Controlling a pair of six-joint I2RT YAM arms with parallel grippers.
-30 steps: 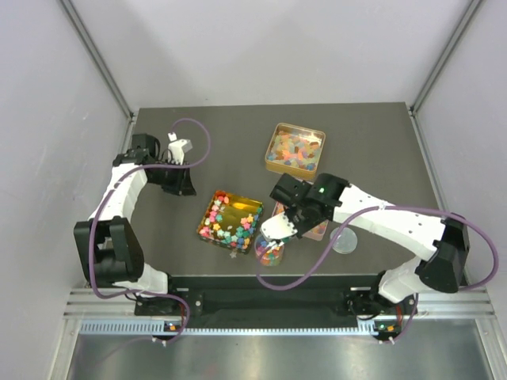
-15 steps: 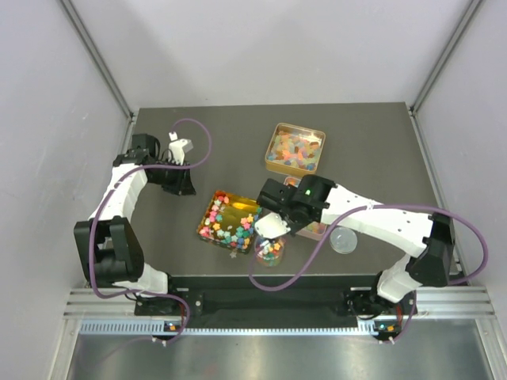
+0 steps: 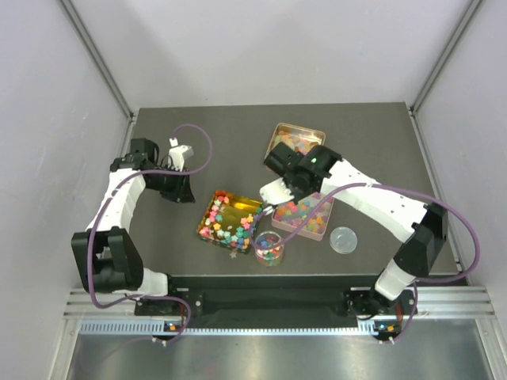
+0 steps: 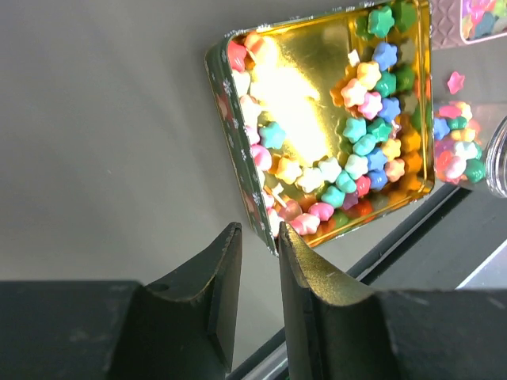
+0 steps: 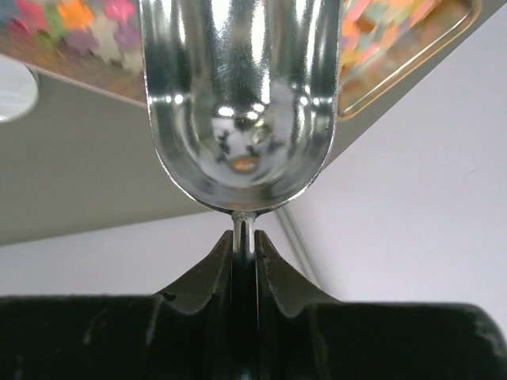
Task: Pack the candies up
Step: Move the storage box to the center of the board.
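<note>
Scoop [image 5: 238, 103] in right claw [image 5: 244, 241] has lifted away from candy jar [image 3: 269, 248].

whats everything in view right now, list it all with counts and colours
candies: many, pink green yellow blue orange, spread over four containers
gold tin: one, gold, table centre, partly filled
second gold tin: one, gold, far centre, partly covered
pink tin: one, pink, right of gold tin
clear jar: one, clear, near edge, holds candies
clear lid: one, clear, right of clear jar
metal scoop: one, silver, empty, held aloft
table: one, dark grey
left gripper: one, black, slightly open, empty
right gripper: one, black, shut on metal scoop's handle
</note>
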